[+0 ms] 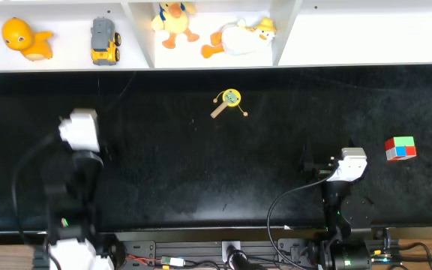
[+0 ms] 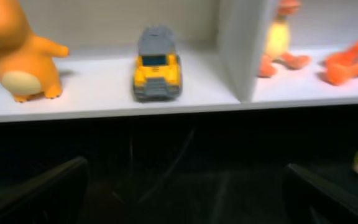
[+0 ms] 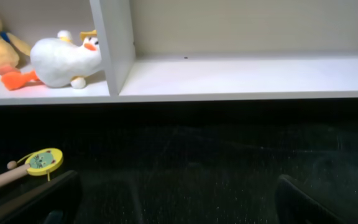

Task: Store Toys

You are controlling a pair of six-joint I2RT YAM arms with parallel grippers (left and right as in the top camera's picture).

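On the black table lies a small yellow-green rattle drum with a wooden handle (image 1: pixel 229 101), also visible in the right wrist view (image 3: pixel 35 163). A multicoloured cube (image 1: pixel 400 148) sits at the far right. The white shelf (image 1: pixel 216 60) holds an orange figure (image 1: pixel 27 39), a yellow truck (image 1: pixel 105 41), a yellow duck plush (image 1: pixel 175 22) and a white duck plush (image 1: pixel 238 37). My left gripper (image 2: pixel 185 199) stands open and holds nothing, facing the truck (image 2: pixel 156 63) from a short way off. My right gripper (image 3: pixel 176 202) is open too, well above the table, right of the rattle.
The right-hand shelf compartment (image 3: pixel 247 74) has a bare floor. Upright white dividers (image 3: pixel 114 46) separate the compartments. Black table surface (image 1: pixel 201 172) stretches between the two arms. Cables run along the front edge.
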